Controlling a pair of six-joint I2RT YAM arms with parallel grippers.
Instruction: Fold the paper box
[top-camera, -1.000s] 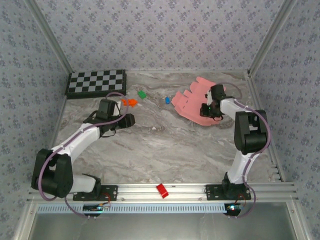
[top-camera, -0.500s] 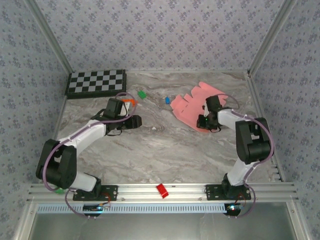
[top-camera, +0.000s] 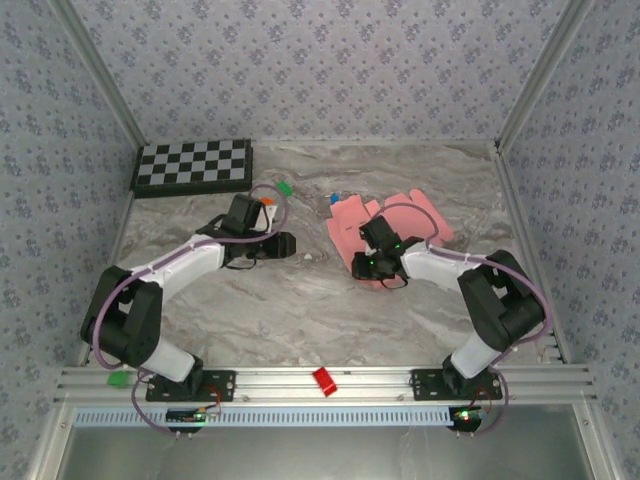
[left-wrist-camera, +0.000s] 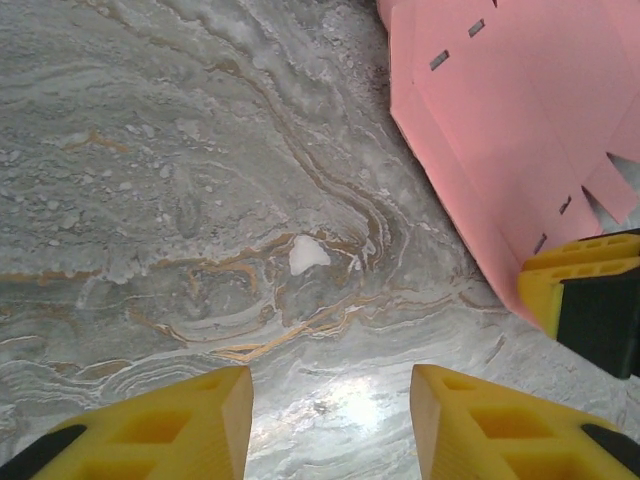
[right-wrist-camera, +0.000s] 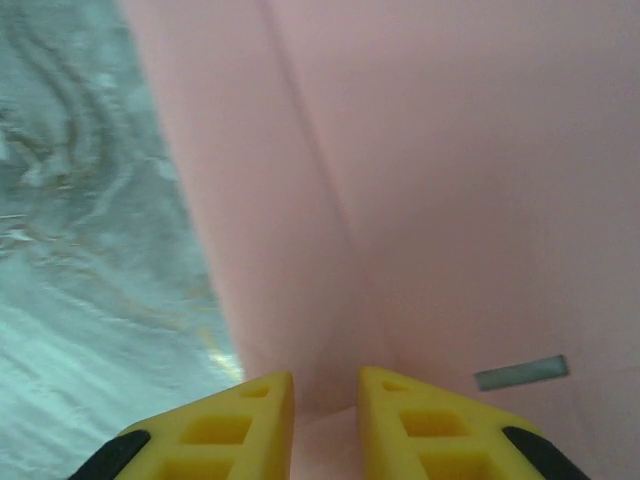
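Dragging the salmon-pink card paper box (top-camera: 345, 225) centreward, the right pincer (right-wrist-camera: 325, 385) stays pressed down near its edge; the left pincer (left-wrist-camera: 330, 385), jaws apart, has neared for folding.

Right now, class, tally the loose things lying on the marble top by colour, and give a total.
Pink box: 1
Green bit: 1
Orange bit: 1
Blue bit: 1
Black-and-white checkerboard: 1
Total: 5
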